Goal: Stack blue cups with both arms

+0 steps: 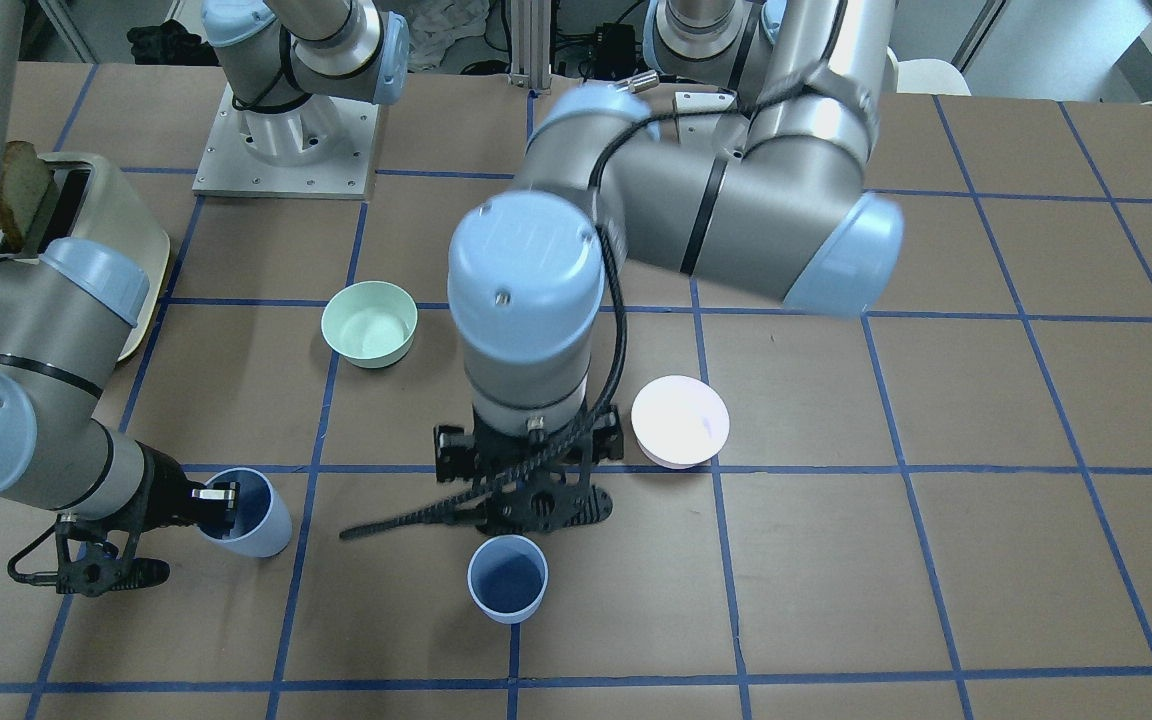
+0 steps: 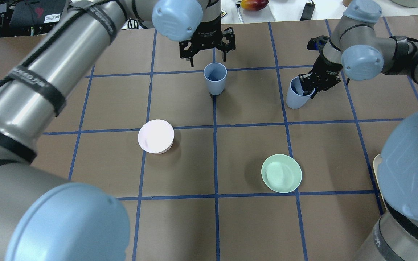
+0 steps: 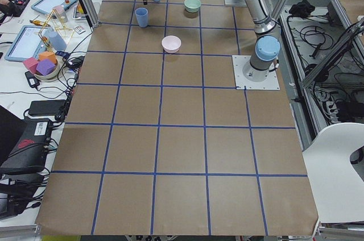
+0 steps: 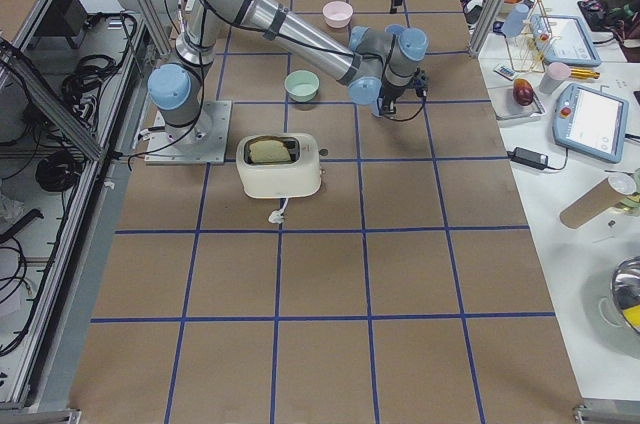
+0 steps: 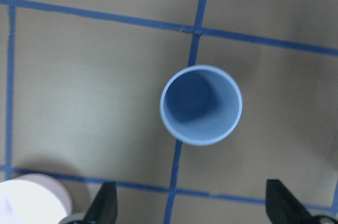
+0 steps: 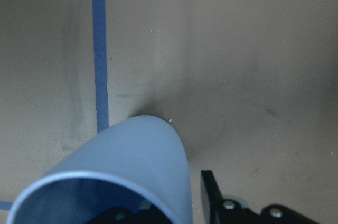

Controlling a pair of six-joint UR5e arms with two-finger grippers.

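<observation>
The right pincer [image 2: 306, 88] is closing on the tilted blue cup [image 2: 295, 100]; the left pincer [image 2: 208, 61] is spread and moving high above the upright blue cup [image 2: 215, 78]. Grasping is judged underway; lifting and nesting are called for.

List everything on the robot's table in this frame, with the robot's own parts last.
free blue cup: one, dusty blue, upright on a tape line, far centre
tilted blue cup: one, dusty blue, to the robot's right of the other
pink bowl: one, pale pink, left of centre
green bowl: one, mint, right of centre
toaster: one, cream, bread in slot, near right arm's base
table: one, brown with blue grid
left gripper: open, above free blue cup
right gripper: closing on tilted blue cup's rim
</observation>
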